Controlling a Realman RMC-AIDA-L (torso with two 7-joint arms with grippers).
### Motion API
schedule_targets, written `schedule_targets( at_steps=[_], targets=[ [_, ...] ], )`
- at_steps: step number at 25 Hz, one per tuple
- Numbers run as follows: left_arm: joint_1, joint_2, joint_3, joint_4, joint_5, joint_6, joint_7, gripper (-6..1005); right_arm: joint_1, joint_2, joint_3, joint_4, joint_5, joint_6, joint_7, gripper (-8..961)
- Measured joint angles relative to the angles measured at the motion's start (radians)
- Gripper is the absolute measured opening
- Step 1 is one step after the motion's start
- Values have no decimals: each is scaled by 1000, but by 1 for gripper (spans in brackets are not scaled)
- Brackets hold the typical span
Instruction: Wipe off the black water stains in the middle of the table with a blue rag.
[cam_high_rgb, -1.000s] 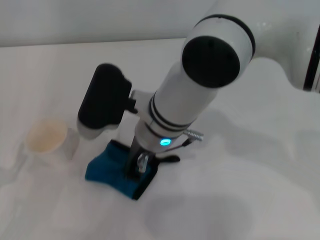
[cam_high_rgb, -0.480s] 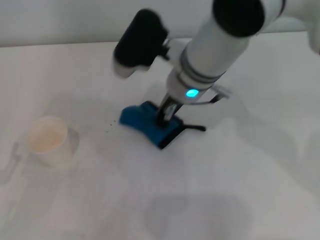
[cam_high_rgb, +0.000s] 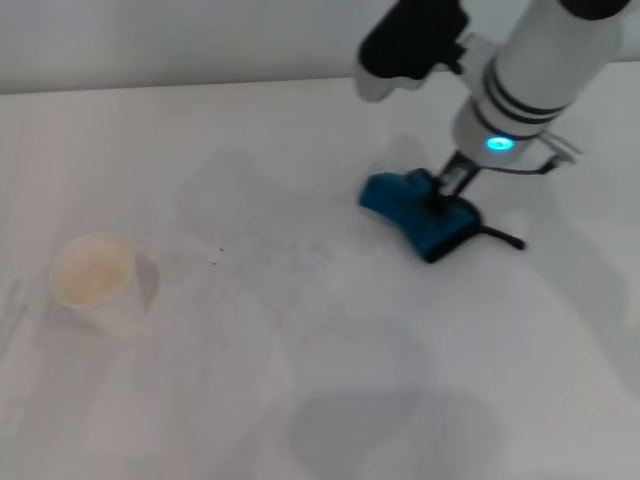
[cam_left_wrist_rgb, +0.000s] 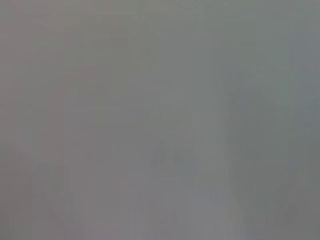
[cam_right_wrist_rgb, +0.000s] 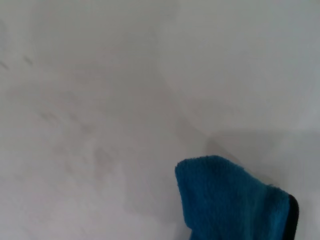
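Observation:
In the head view my right gripper (cam_high_rgb: 447, 195) is shut on the blue rag (cam_high_rgb: 412, 210) and presses it onto the white table (cam_high_rgb: 300, 400) at the back right. The rag's black loop trails to its right. The rag also shows in the right wrist view (cam_right_wrist_rgb: 225, 200). No brownish-black blob or dark ring shows; only faint grey smears and tiny specks (cam_high_rgb: 215, 255) lie mid-table. The left gripper is out of view; the left wrist view is blank grey.
A pale paper cup (cam_high_rgb: 95, 278) stands at the left of the table. The table's far edge meets a pale wall (cam_high_rgb: 200, 40) at the back.
My right arm has dragged the rag from the table's front middle, near the cup, back and to the right. The cup has not moved.

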Motion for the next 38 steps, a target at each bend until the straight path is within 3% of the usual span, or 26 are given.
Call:
schedule_targets(
  at_steps=[16,31,36,38],
  targets=[
    [-30,-1,0,-11,-54,-4,-8,881,-186,-8,254,-144,-160,140,-108,107],
    [-59,-1,0,-22,-58,-17,-8,880,-204,-3,271,-146,-148,189,-178,121],
    [-65,-1,0,-22,-62,-26,-8,882,-207,-1,294,-170,-72,224,-238,126],
    [-67,-1,0,-22,-66,-26,-8,882,-207,-3,294,-182,-52,229,-248,172]
  ],
)
